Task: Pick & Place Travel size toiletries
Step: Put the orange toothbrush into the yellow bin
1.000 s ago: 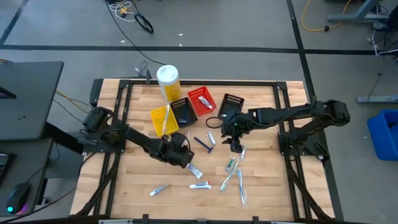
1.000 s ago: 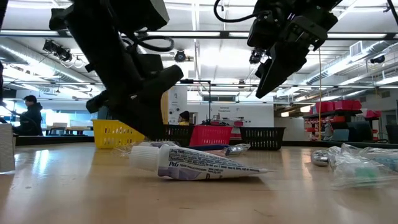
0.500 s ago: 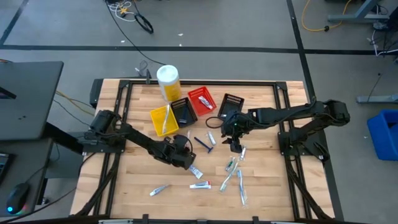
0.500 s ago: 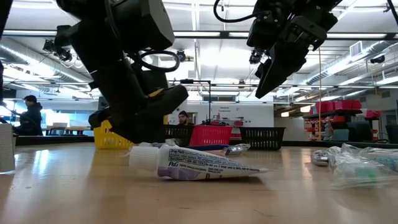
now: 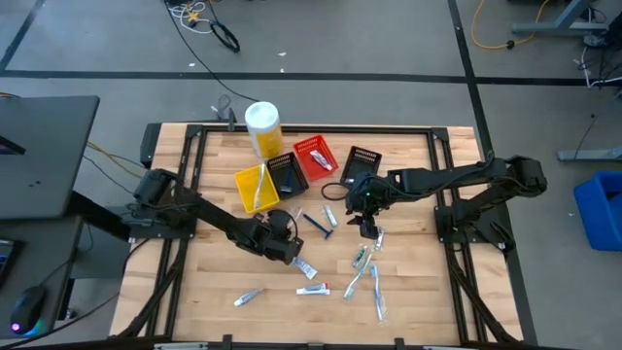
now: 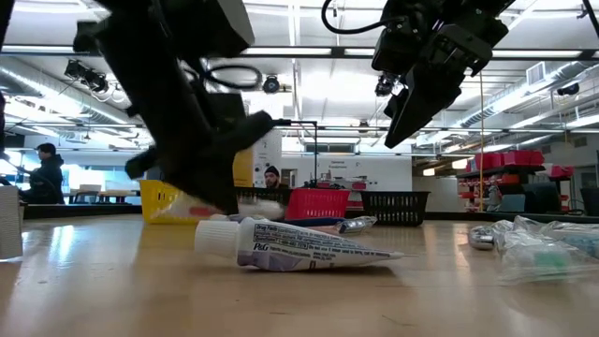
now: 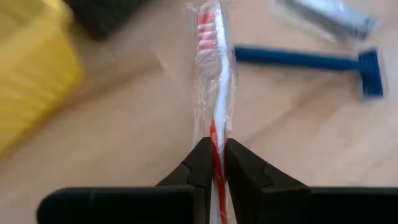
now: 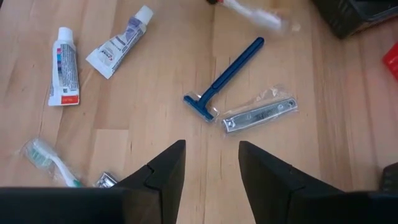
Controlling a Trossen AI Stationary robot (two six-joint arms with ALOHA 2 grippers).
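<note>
Near the centre of the high view, slightly left and low, the left gripper (image 5: pixel 282 240) sits over the wooden desk (image 5: pixel 214 282), and its wrist view shows its fingers (image 7: pixel 200 163) pinching a wrapped red-and-white toothbrush (image 7: pixel 213 74) that runs straight ahead from the tips, just off the blurred yellow basket (image 7: pixel 31 81) at that picture's left. A blue razor (image 7: pixel 311 62) lies on the desk in the upper right of that same picture. The right gripper (image 5: pixel 367 227) hangs right of centre in the high view with its fingers (image 8: pixel 165 171) spread and nothing between them; its wrist view looks down on the blue razor, a silvery packet (image 8: pixel 258 114) just beside it, and two small white tubes (image 8: pixel 93 59) at the upper left. In the low view one tube lies on its side at the middle of the frame. More wrapped toothbrushes (image 5: pixel 364 277) are scattered on the desk toward the lower middle of the high view.
</note>
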